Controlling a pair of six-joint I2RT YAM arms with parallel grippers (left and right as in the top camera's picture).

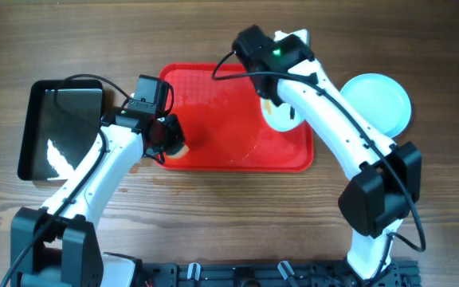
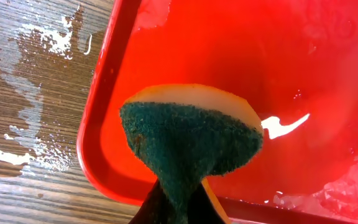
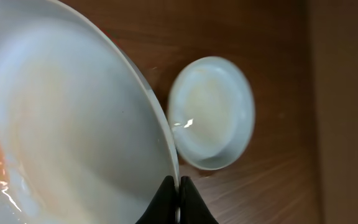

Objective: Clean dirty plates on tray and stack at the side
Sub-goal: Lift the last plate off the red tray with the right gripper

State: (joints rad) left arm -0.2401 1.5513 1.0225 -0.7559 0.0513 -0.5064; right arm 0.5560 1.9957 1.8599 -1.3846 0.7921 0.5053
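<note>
From above. Squeezing a green sponge tight in the left claw, just over the near left corner of the tray, likely ready for scrubbing. Pinching the held plate by its edge in the right claw, up off the tray for cleaning or moving. Just to that claw's right, on the table, the other plate, probably the start of the stack. No plate 3 to be seen; maybe hidden.

From the left wrist. Clamped on the sponge, right in front of the claw, over the wet red tray. Claw tips cut off at the bottom.

From the right wrist. Shut tight on the rim of the held plate, tilted. Just past the claw, the other plate. Orange smear or only light? Hard to tell.
</note>
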